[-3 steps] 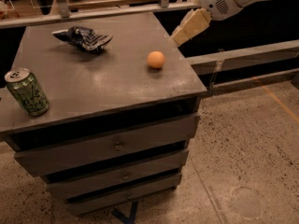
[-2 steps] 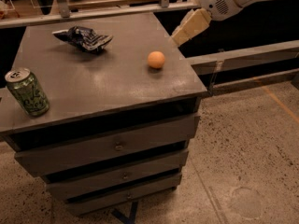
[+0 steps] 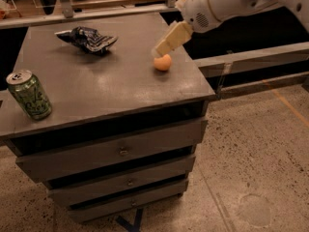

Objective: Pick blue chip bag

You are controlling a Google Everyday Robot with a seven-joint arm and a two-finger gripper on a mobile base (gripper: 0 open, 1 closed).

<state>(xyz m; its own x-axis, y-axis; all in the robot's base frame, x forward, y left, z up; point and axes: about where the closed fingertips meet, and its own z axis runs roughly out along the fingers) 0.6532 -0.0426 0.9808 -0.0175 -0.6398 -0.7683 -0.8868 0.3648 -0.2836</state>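
The blue chip bag (image 3: 88, 38) lies crumpled and flat at the back left of the grey cabinet top (image 3: 106, 83), dark navy with white markings. My gripper (image 3: 161, 49) hangs over the right part of the top, just above the orange ball (image 3: 162, 62), on a white arm reaching in from the upper right. It is well to the right of the bag and holds nothing that I can see.
A green soda can (image 3: 30, 94) stands upright at the front left corner. The cabinet has three drawers (image 3: 120, 151) facing me. A rail (image 3: 96, 14) runs behind the top and a ledge (image 3: 251, 57) to its right. Speckled floor lies below.
The arm has swung left and down, from beyond the cabinet's right edge to over the top, just above the orange ball. The bag, can and ball have not moved.
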